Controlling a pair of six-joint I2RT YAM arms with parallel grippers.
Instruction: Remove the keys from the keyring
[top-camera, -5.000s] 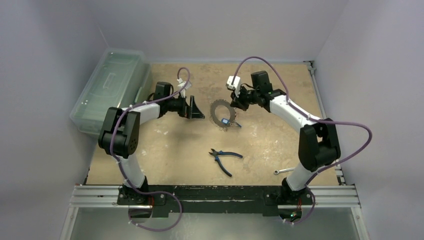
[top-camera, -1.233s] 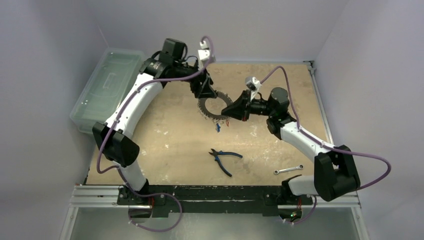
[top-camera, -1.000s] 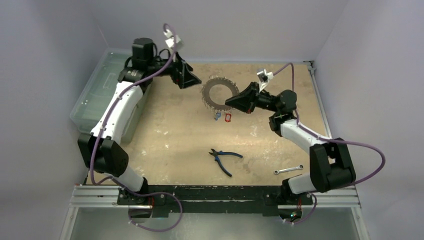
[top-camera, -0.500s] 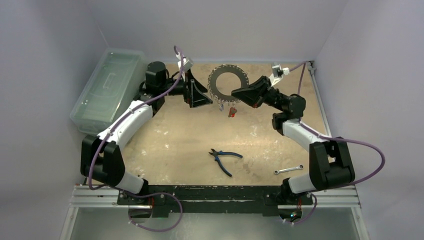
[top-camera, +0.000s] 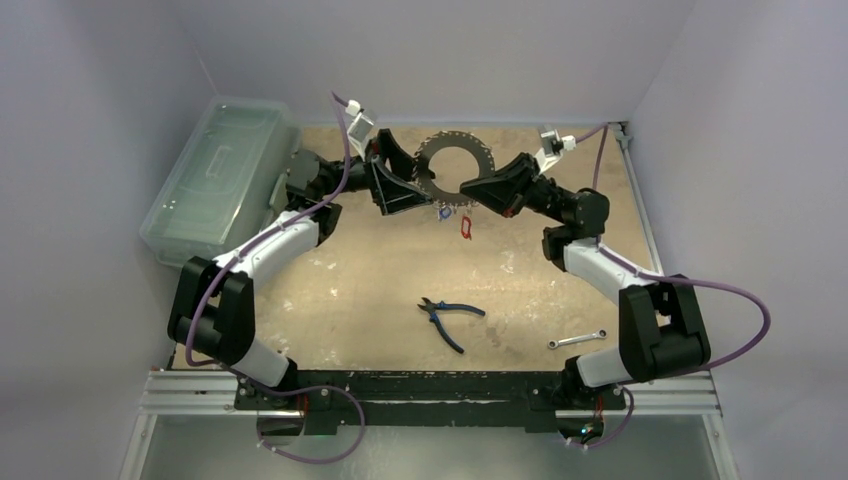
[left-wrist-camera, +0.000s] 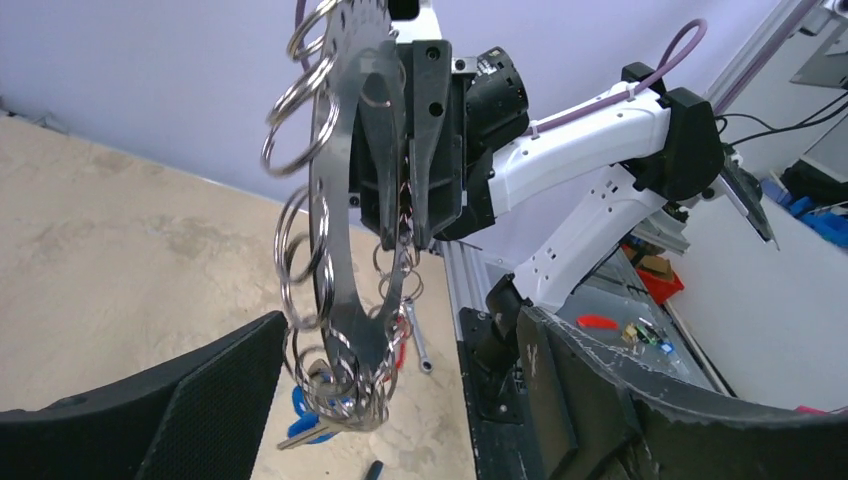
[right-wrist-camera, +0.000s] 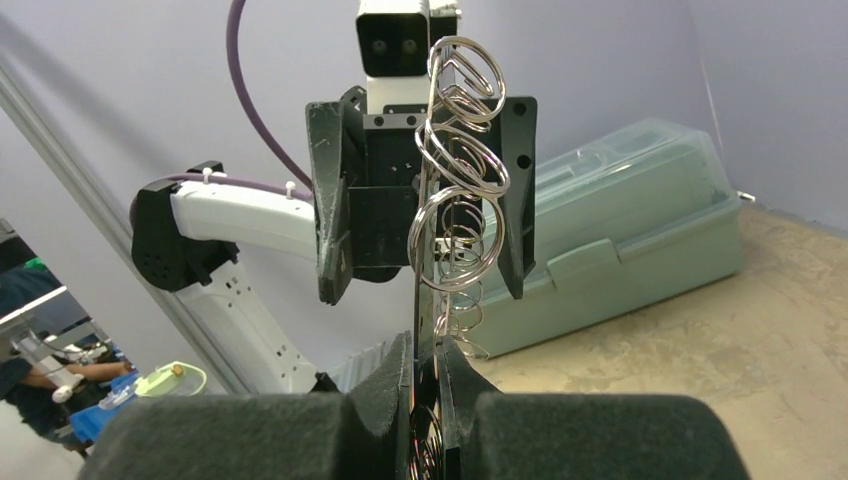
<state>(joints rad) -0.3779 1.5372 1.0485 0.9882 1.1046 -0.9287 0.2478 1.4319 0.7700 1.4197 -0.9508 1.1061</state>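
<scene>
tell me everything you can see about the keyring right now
The keyring is a wide, flat, shiny silver metal hoop with an open middle, fringed with many small wire split rings. It is held up on edge off the table, the right gripper shut on its rim, the left gripper open with a finger on each side, clear of it. Keys with a blue tag and a red tag bunch at its lowest part.

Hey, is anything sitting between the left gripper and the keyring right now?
Nothing visible blocks it. The left gripper is open and faces the keyring, which hangs edge-on right in front of its spread fingers. The right gripper clamps the ring from the opposite side, clear of that approach.
</scene>
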